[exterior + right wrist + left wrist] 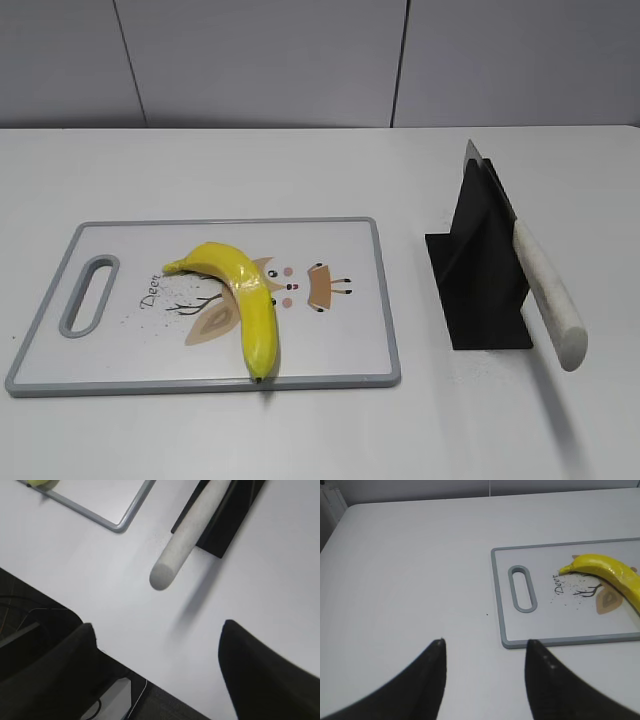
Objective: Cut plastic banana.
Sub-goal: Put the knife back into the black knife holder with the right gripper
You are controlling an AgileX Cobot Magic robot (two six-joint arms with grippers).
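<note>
White table (300, 430) spreads bare below us; both grippers, left (485, 652) and right (157, 630), gape empty, banana (245, 300) at eleven o'clock of the right one.

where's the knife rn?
In the exterior view the knife sits on the right, slotted in the black stand, its white handle pointing toward the camera, right of the cutting board. No gripper touches it.

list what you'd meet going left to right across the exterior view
cutting board handle slot → plastic banana → deer cartoon print → black knife stand → white knife handle
</note>
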